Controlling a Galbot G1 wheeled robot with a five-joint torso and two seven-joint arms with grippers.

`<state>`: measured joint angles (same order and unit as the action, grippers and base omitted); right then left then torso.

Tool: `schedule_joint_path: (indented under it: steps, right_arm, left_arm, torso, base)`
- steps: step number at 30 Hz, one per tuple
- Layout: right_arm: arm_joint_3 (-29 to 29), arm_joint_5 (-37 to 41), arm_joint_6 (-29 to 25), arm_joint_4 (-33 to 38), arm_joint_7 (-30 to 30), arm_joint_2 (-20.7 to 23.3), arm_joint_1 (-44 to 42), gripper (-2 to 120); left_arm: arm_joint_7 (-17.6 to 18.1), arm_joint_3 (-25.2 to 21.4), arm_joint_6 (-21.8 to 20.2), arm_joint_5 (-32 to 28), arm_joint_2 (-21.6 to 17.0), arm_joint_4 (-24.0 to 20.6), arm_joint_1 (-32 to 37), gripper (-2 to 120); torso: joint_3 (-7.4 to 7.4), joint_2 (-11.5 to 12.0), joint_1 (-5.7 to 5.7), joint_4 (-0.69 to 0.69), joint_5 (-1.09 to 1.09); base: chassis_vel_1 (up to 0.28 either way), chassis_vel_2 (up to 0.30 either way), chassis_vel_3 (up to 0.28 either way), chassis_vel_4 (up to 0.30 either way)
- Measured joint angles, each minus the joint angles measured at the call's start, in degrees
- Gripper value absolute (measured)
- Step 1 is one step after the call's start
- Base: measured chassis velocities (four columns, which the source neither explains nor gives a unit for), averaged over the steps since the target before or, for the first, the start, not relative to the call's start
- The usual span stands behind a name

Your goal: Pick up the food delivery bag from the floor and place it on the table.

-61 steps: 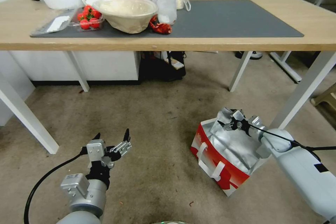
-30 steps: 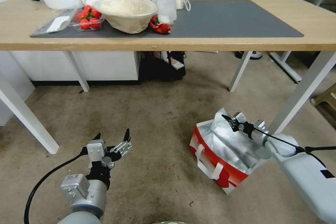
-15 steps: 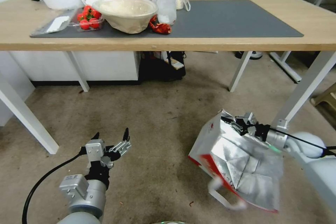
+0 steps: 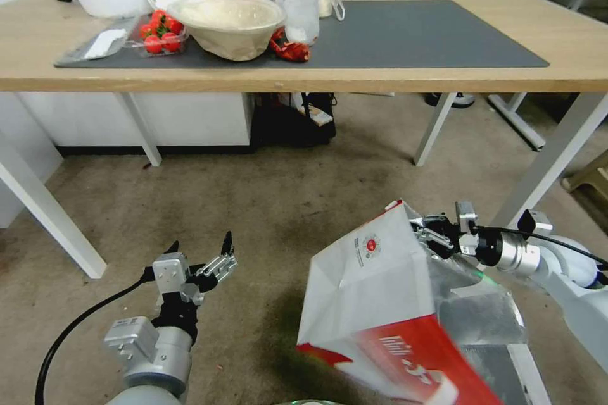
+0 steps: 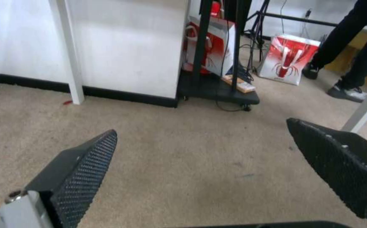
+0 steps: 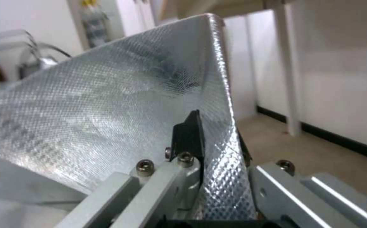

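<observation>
The right gripper [image 4: 425, 232] pinches the foil-lined rim of the food delivery bag [image 4: 380, 291], which hangs tilted beneath it above the floor [image 4: 266, 202], while the left gripper [image 4: 201, 252] hovers spread wide, well apart.

Pale grey arms [image 4: 149, 354] (black cables), silver screws [image 6: 145, 164].

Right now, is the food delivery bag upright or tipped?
Tipped: the food delivery bag hangs slanted from the right gripper, clamped on its rim.
</observation>
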<state>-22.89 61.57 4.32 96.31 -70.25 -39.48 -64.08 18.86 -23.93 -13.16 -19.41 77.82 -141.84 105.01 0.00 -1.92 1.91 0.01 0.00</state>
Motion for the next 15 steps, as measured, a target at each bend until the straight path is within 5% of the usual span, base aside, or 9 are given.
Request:
schedule_joint_path:
  steps: [15]
  right_arm:
    - [-0.7,3.9,3.9,1.0,-6.5,-0.1,1.0,0]
  left_arm:
    - [0.4,-0.5,-1.0,-1.8,-0.1,-0.4,-0.7,100]
  torso:
    - [0.0,0.0,0.01,0.0,0.0]
  base:
    - [0.0,0.0,0.0,0.0]
